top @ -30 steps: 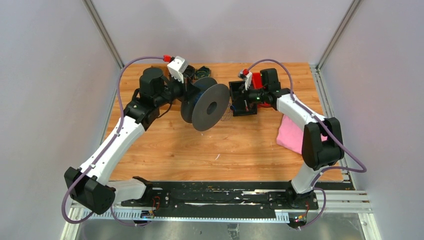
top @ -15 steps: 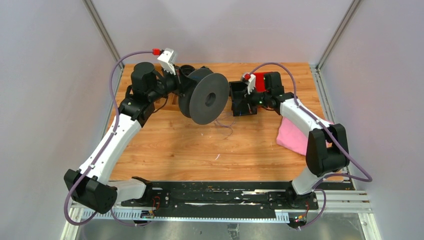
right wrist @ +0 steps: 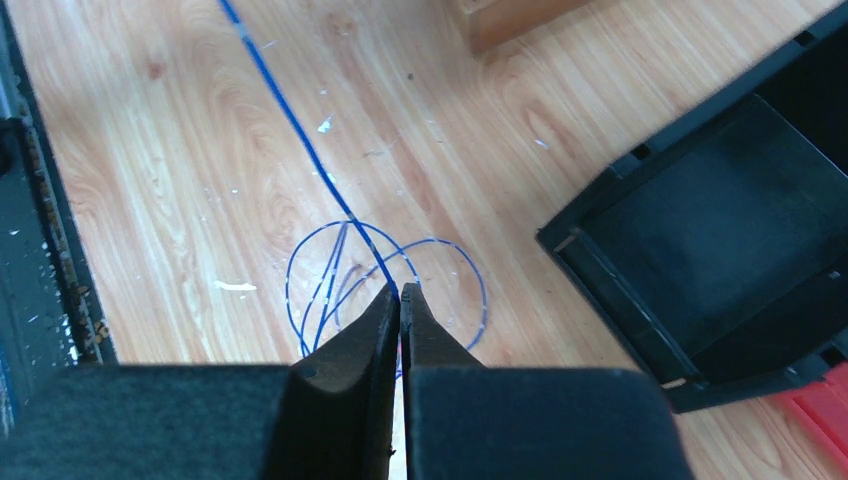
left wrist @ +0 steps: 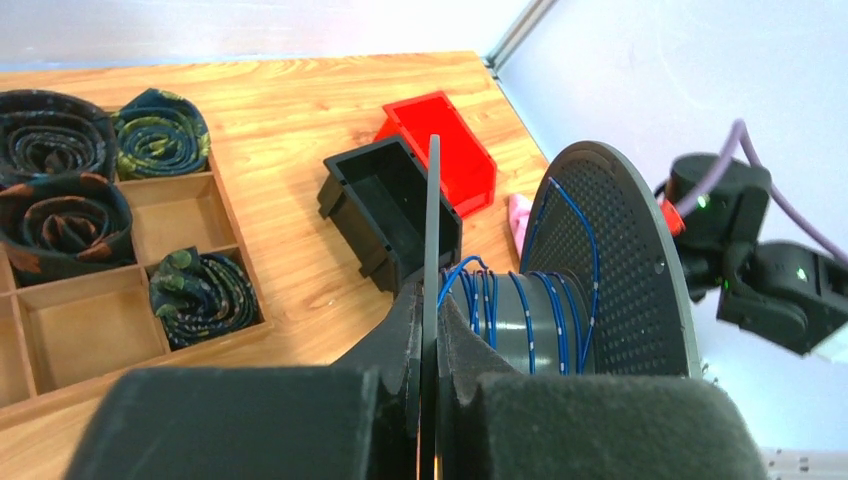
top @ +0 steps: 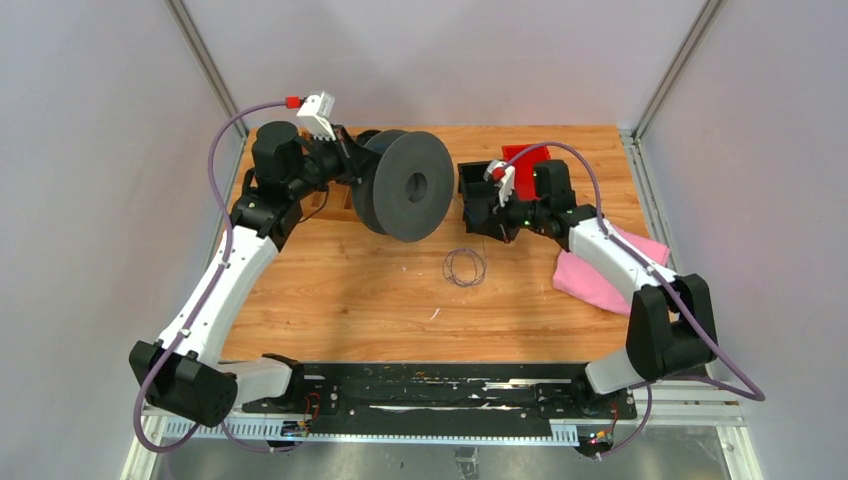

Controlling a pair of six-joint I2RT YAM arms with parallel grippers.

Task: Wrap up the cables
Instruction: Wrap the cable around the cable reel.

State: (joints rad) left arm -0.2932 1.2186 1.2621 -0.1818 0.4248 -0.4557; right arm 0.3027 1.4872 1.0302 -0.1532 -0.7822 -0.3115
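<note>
A big grey spool point(top: 405, 185) is held up over the back of the table. My left gripper point(top: 350, 165) is shut on the thin edge of its near flange point(left wrist: 433, 200), which runs between the pads point(left wrist: 405, 330). Several turns of thin dark blue cable point(left wrist: 520, 300) lie on the hub. My right gripper point(top: 472, 222) is shut on the same cable point(right wrist: 300, 140) at its tips point(right wrist: 400, 292). The cable runs taut up and left from there. Loose loops of it point(right wrist: 330, 280) lie on the table below, also in the top view point(top: 463, 266).
A black bin point(top: 478, 185) and a red bin point(top: 525, 158) stand at the back, close to my right gripper. A pink cloth point(top: 600, 270) lies at the right. A wooden divided tray point(left wrist: 180, 185) holds dark rolled bundles point(left wrist: 60, 130) at the back left.
My left arm has carried the spool left and back. My right gripper has moved right and lower, and loops of cable now lie on the table.
</note>
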